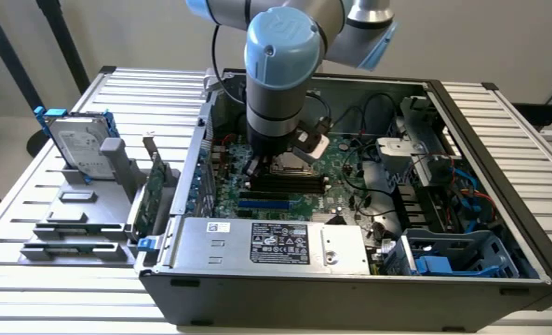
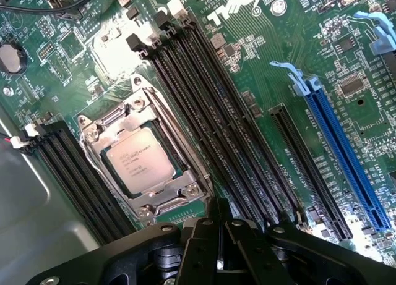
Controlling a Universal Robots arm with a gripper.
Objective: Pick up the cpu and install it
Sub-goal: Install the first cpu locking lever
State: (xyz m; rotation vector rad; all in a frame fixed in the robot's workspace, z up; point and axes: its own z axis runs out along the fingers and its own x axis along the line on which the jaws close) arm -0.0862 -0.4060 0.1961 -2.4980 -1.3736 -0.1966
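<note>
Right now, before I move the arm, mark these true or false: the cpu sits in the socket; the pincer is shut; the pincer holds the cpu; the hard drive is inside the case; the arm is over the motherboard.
1. The cpu sits in the socket: true.
2. The pincer is shut: true.
3. The pincer holds the cpu: false; it holds nothing, and the cpu lies apart from it.
4. The hard drive is inside the case: false; it stands in a rack outside, at the exterior view's left.
5. The arm is over the motherboard: true.
</note>
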